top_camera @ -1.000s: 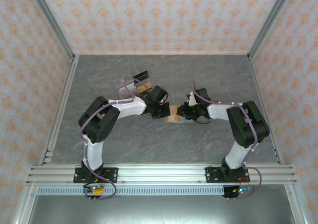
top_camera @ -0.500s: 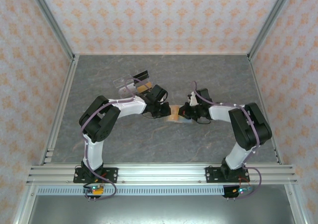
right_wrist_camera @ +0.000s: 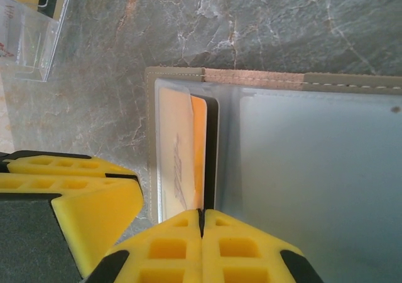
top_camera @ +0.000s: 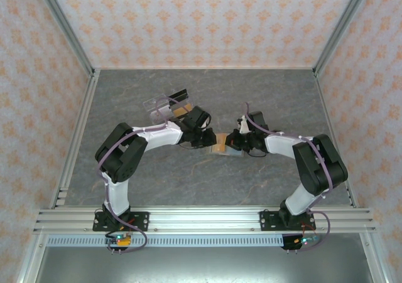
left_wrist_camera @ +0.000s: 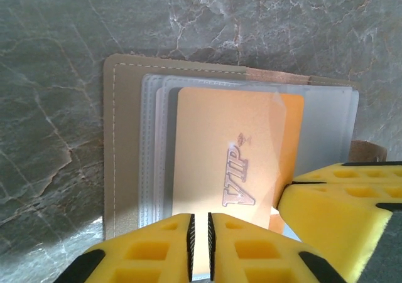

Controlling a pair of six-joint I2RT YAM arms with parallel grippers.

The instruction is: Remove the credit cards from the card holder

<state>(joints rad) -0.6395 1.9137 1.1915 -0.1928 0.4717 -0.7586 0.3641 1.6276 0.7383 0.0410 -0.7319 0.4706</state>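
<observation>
Both arms had met at mid-desk (top_camera: 188,189), wrists nearly nose to nose over the holder (left_wrist_camera: 122,145) – it lay open and flat on the grey marble between them, tan outer edge showing around pale blue-grey sleeves. An orange card (left_wrist_camera: 220,145) stamped "VIP" sat in the clear sleeves of one panel, partly under see-through plastic.

The left claw (left_wrist_camera: 201,245) was squeezed almost together on the near edge of that card, only a thin orange sliver showing between its black pads. The right claw (right_wrist_camera: 201,233) was pressed tight too, pinching the holder's edge just beside the fold, where the orange card and a thin dark strip ran down into its grip. Whether it had a card as well as the sleeve, I could not tell.

The two claws were close – each one's yellow finger showed in the other's wrist view. Behind the left arm, well apart from the holder, stood the clear tray (top_camera: 164,105).
</observation>
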